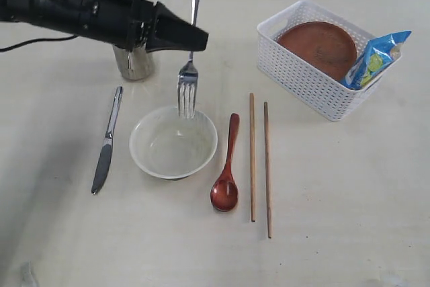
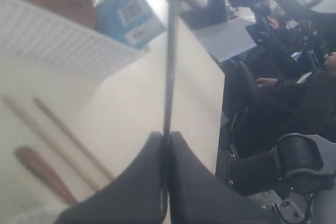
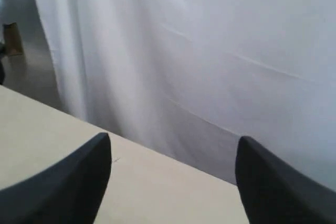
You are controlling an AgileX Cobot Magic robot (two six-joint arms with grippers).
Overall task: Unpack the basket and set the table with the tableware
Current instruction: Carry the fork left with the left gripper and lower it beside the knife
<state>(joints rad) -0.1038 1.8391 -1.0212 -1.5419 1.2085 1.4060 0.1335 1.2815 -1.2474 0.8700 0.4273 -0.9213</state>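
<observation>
My left gripper (image 1: 196, 37) (image 2: 167, 136) is shut on a steel fork (image 1: 187, 85) (image 2: 169, 66), which hangs upright with its tines just above the far rim of the cream bowl (image 1: 173, 143). On the table (image 1: 336, 199) lie a steel knife (image 1: 107, 140) left of the bowl, and a red-brown spoon (image 1: 226, 166) and two chopsticks (image 1: 252, 159) right of it. A steel cup (image 1: 133, 65) stands partly hidden behind the left arm. The white basket (image 1: 302, 75) at the back right holds a brown plate (image 1: 317, 45). My right gripper (image 3: 173, 145) is open and holds nothing; it is out of the exterior view.
A blue snack packet (image 1: 373, 58) leans in the basket's right end, next to the plate. The right wrist view shows only a table edge and a white curtain (image 3: 210, 51). Beyond the table in the left wrist view are chairs and a seated person (image 2: 294, 82).
</observation>
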